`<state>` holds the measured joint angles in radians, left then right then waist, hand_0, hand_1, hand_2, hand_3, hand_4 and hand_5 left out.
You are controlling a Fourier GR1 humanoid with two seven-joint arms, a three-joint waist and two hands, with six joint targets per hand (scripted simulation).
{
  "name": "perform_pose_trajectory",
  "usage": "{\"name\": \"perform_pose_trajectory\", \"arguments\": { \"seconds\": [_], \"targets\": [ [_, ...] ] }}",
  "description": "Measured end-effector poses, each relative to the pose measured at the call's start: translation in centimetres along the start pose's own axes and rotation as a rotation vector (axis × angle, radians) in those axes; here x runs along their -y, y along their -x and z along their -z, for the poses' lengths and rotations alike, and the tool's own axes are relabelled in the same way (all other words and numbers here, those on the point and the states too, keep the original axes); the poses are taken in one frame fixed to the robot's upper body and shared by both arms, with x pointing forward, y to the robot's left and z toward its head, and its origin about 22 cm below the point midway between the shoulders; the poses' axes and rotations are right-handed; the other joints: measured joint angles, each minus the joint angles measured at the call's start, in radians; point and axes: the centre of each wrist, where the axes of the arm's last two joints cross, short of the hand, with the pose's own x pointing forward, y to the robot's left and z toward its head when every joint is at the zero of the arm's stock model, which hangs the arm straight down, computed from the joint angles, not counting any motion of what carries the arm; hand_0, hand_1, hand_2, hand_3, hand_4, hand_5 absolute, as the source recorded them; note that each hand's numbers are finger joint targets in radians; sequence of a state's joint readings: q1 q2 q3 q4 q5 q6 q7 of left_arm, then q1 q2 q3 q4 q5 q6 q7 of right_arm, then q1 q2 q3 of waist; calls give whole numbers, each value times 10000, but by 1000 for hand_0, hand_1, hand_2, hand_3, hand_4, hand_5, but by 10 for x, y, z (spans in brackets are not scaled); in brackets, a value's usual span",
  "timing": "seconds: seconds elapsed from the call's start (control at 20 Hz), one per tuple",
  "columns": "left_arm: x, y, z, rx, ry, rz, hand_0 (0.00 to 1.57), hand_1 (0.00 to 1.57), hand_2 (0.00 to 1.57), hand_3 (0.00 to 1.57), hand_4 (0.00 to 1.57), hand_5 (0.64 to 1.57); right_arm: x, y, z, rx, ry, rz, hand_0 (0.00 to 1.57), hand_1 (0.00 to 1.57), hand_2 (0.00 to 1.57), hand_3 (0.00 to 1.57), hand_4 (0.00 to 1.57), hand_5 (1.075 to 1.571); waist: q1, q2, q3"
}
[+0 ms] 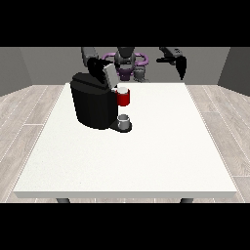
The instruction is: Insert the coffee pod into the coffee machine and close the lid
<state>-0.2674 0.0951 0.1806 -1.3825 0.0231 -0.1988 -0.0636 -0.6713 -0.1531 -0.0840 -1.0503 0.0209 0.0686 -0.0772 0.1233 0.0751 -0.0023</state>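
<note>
Above the coffee machine (95,100), the hand at the view's left (98,66) sits against the raised grey lid (110,74); whether its fingers are curled or straight cannot be told. At the view's right, the other hand (181,65) hangs in the air past the table's far edge, fingers pointing downward and fairly straight, holding nothing. No writing or brand can be read anywhere. A red thing at the machine (123,97) sits under the lid, and below it a grey thing (124,122) rests on the machine's base; it cannot be told for the pod. The white table (161,156) lies bare toward its near and right edges.
</note>
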Motion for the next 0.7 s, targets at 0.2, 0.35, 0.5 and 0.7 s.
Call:
{"name": "perform_pose_trajectory", "arguments": {
  "seconds": [0.2,0.35,0.5,0.7],
  "targets": [
    [-6,5,-5,-30,-101,-8,0,0,0,0,192,1571,-4,-1,4,10,-141,-232,0,0,0,0,154,1571,49,16,0],
    [-12,11,-6,-154,-245,41,0,0,0,0,156,1571,-22,-10,11,-106,-546,-315,0,0,0,0,0,1571,-60,-93,11],
    [-21,11,-5,-144,-209,26,0,0,0,0,181,1571,-34,-23,19,152,-742,-633,0,0,0,0,173,1571,14,-16,16],
    [-14,13,-4,-73,-169,14,0,0,0,0,0,1571,-42,-28,25,272,-913,-1033,0,0,0,0,141,1571,67,8,20]
  ]
}}
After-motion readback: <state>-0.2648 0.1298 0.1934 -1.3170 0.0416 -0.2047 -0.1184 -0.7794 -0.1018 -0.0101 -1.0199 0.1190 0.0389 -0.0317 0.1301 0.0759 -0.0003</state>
